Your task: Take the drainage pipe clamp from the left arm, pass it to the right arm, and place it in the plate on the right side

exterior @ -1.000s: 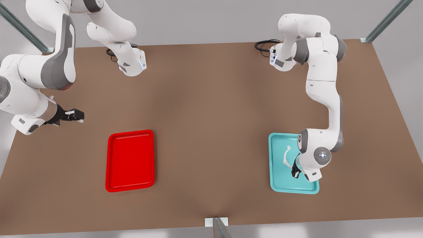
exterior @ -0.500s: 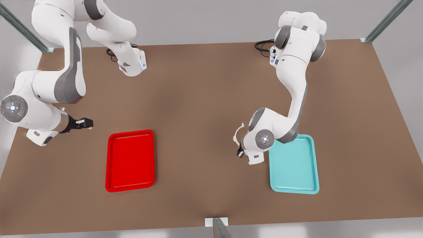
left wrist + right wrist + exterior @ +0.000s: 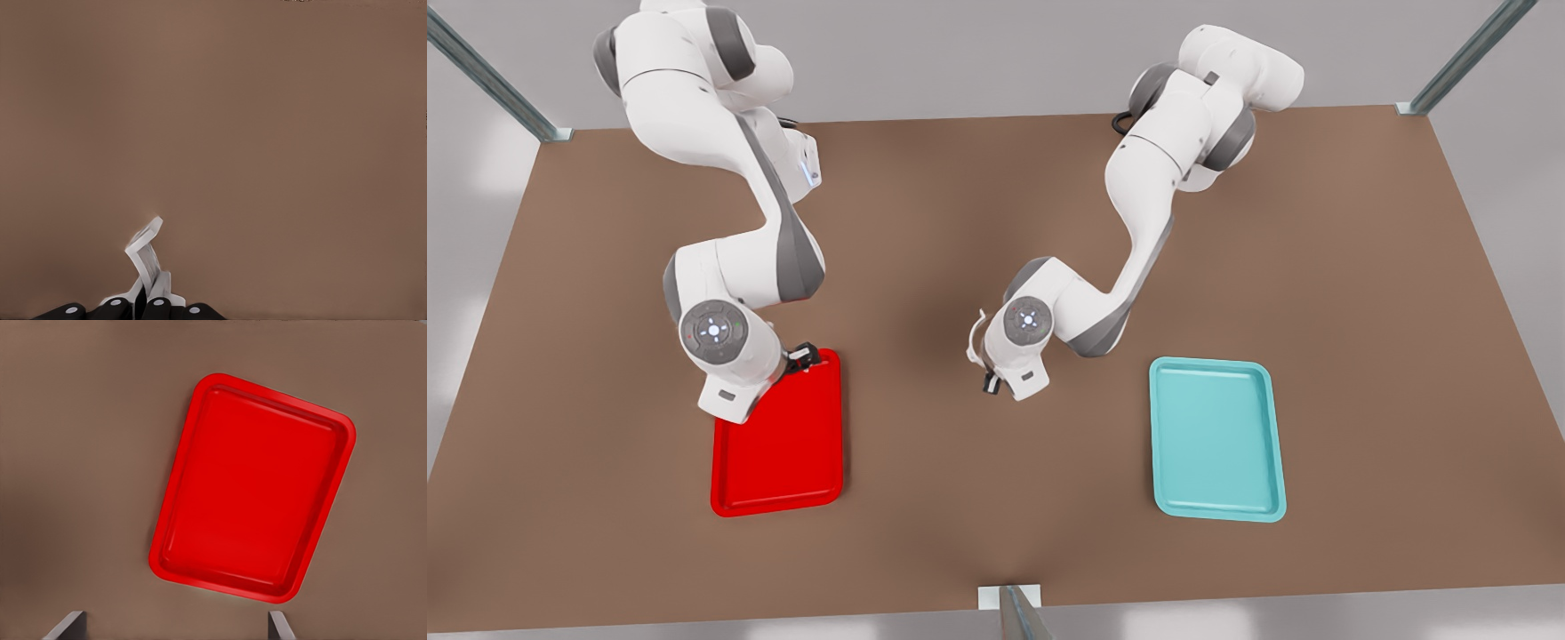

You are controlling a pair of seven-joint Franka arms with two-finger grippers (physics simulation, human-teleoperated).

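Observation:
The drainage pipe clamp (image 3: 974, 340), a thin white half-ring, hangs above the table's middle, and my left gripper (image 3: 989, 384) is shut on it. The left wrist view has the clamp (image 3: 148, 259) sticking out from between the black fingers of the left gripper (image 3: 137, 311) over bare brown table. My right gripper (image 3: 805, 356) hovers at the far corner of the red plate (image 3: 778, 449), on the front view's left. Seen from the right wrist, the plate (image 3: 253, 487) lies below the right gripper (image 3: 175, 628), which is open and holds nothing.
A teal tray (image 3: 1216, 440) lies on the front view's right, with nothing in it. The brown table (image 3: 996, 222) stretches between both trays. Metal frame posts (image 3: 1014, 613) stand at the near edge and the far corners.
The left gripper lifted the clamp out of the teal tray and carried it toward the table's middle. The right arm swung in from the table's edge to over the red plate's far corner.

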